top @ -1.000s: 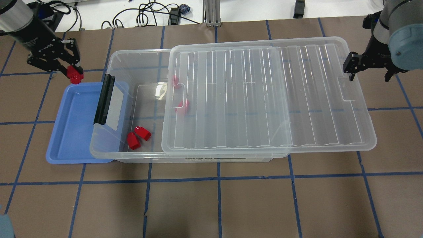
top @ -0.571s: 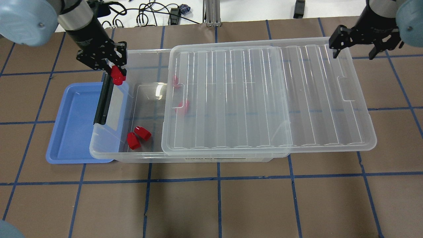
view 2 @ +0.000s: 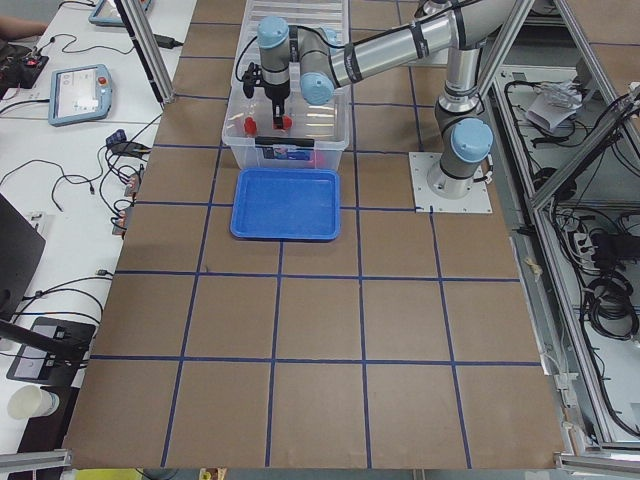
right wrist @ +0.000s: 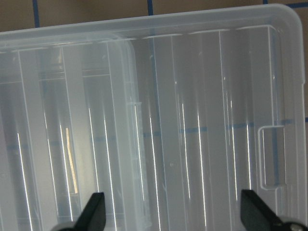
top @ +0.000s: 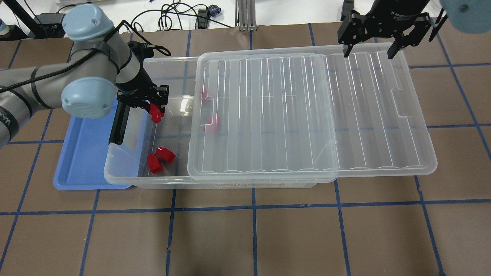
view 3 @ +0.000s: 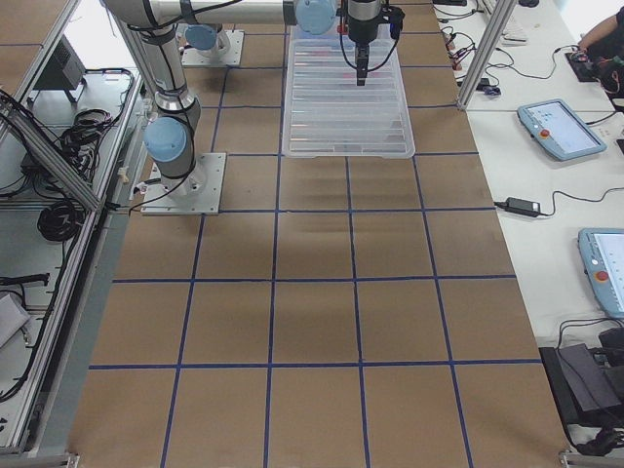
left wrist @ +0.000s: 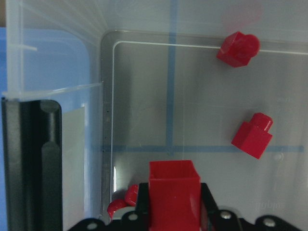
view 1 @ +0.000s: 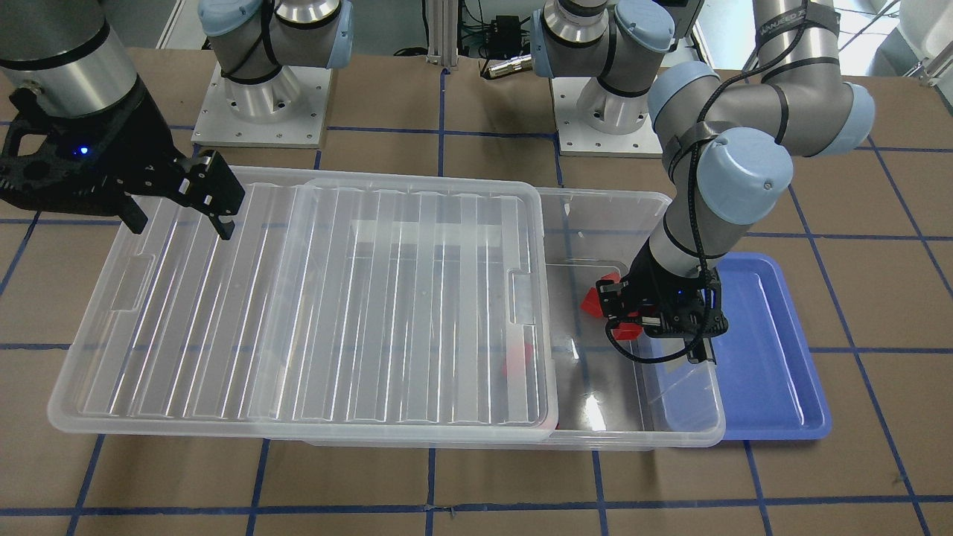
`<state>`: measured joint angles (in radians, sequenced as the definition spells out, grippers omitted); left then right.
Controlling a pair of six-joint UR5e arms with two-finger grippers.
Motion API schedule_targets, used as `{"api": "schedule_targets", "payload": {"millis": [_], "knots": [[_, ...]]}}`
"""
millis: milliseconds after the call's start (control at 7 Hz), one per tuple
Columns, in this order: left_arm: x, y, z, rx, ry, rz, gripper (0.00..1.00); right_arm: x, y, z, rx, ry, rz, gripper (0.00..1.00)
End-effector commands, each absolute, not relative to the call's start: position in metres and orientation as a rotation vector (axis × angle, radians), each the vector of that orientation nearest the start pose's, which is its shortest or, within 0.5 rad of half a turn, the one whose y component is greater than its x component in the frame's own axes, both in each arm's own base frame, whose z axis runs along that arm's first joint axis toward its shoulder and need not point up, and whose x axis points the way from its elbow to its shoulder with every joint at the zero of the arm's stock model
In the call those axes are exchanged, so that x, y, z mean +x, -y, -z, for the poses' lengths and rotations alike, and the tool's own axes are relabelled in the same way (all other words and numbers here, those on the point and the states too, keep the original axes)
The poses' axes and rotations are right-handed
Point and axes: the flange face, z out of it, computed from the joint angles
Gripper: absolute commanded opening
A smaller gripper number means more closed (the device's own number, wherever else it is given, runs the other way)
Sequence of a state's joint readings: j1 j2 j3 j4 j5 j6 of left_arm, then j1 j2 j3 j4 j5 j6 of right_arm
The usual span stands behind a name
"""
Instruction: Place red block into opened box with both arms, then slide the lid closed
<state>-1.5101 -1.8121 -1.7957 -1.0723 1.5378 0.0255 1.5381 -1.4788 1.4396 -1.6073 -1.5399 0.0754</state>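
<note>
My left gripper (top: 155, 108) hangs low over the uncovered end of the clear box (top: 153, 183), shut on a red block (top: 156, 114). The wrist view shows that block (left wrist: 174, 192) between the jaws, above the box floor. Two loose red blocks (top: 161, 158) lie on the floor near the front wall, and two more (top: 211, 122) show through the lid. The ribbed clear lid (top: 307, 115) covers the box's right part and overhangs its right end. My right gripper (top: 370, 48) stands open over the lid's far edge, with nothing between its fingers (right wrist: 96, 214).
A blue tray (top: 80, 153) lies against the box's left end, partly under it. The box's black clip handle (top: 115, 134) stands at that end, just left of my left gripper. Cables run along the table's far edge.
My left gripper carried the red block rightward from beyond the tray's far corner, past the handle, and down into the open end of the box. My right gripper moved from the lid's right end to its far edge.
</note>
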Motion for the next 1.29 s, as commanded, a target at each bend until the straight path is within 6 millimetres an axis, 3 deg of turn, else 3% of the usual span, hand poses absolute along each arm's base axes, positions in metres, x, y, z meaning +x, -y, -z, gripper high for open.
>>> {"api": "schedule_targets", "payload": {"millis": [0,143,429,857,1000,1143], "knots": [[-0.102,0.559,-0.272,-0.077,-3.163,0.019,0.16,0.123,0.538,-0.513,0.203,-3.096,0.110,1.00],[-0.106,0.560,-0.274,-0.067,-3.164,0.047,0.16,0.123,0.538,-0.512,0.203,-3.096,0.110,1.00],[-0.111,0.551,-0.249,-0.057,-3.203,-0.014,0.16,0.123,0.537,-0.512,0.201,-3.098,0.108,1.00],[-0.114,0.553,-0.217,-0.067,-3.235,0.047,0.21,0.123,0.537,-0.512,0.198,-3.095,0.107,1.00],[-0.114,0.548,-0.210,-0.061,-3.234,0.028,0.33,0.123,0.538,-0.513,0.195,-3.095,0.114,1.00],[-0.114,0.547,-0.211,-0.056,-3.226,0.030,0.91,0.123,0.537,-0.512,0.195,-3.096,0.107,1.00]]}}
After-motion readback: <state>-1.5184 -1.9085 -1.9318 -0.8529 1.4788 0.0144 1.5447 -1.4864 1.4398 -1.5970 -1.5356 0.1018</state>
